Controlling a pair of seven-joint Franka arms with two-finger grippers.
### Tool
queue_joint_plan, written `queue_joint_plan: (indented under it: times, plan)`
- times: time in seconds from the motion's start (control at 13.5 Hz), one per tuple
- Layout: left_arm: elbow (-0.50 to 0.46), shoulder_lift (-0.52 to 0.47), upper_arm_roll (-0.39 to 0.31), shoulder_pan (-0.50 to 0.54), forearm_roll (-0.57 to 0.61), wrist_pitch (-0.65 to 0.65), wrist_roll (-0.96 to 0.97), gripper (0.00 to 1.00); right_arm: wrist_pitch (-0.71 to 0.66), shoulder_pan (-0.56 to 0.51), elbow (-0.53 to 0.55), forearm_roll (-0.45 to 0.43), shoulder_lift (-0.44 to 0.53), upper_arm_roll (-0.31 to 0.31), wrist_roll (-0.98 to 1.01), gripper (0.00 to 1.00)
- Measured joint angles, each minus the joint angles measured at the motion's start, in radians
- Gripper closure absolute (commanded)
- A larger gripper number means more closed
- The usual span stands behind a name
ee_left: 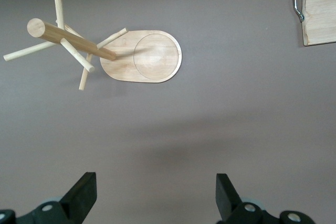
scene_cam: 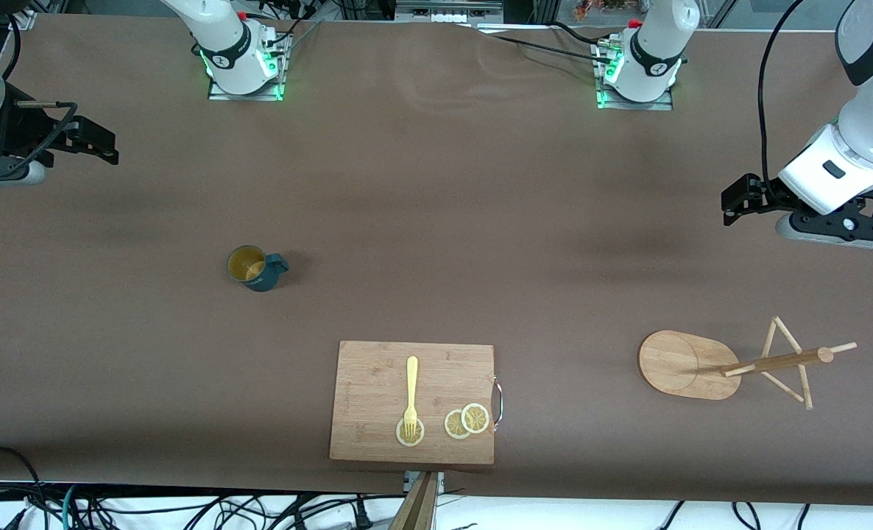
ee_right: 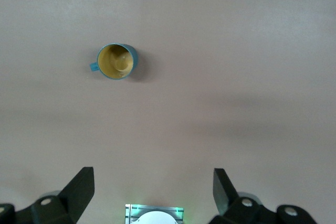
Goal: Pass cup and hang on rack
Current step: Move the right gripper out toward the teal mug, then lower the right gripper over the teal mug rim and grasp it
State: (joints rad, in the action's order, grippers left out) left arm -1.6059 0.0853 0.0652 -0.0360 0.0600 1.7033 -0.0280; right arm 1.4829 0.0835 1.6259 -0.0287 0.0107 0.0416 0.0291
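On the table, front view: the cup (scene_cam: pixel 257 268) stands toward the right arm's end; the rack (scene_cam: pixel 731 364) stands toward the left arm's end; a cutting board (scene_cam: pixel 377 434) lies between, nearer the camera.
Left wrist view: left gripper (ee_left: pixel 153 199) fingers wide apart, up over bare table near the rack (ee_left: pixel 142 56).
Right wrist view: right gripper (ee_right: pixel 153 194) fingers wide apart, up over bare table, well apart from the cup (ee_right: pixel 116 61).

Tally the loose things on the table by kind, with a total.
Dark teal mug with yellow interior: 1
Bamboo mug tree rack: 1
Rectangular bamboo cutting board: 1
Yellow fork: 1
Lemon slices: 3
Total: 7
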Motion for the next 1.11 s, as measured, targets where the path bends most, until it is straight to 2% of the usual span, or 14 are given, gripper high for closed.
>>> queue_joint_plan:
  times: [0.37,0.67,0.81,1.11]
  plan:
    - [0.000,0.000,0.000,0.000,0.000,0.000,0.000,0.00,-0.002,-0.002,0.008,0.001,-0.002,0.002,0.003,0.00]
    - [0.000,0.000,0.000,0.000,0.000,0.000,0.000,0.00,0.055,-0.002,0.085,0.002,0.010,0.001,0.007,0.00]
    - [0.000,0.000,0.000,0.000,0.000,0.000,0.000,0.00,0.131,-0.002,0.149,0.010,0.011,-0.004,0.008,0.00]
    - [0.000,0.000,0.000,0.000,0.000,0.000,0.000,0.00,0.406,-0.002,0.366,0.023,-0.006,-0.007,0.008,0.01]
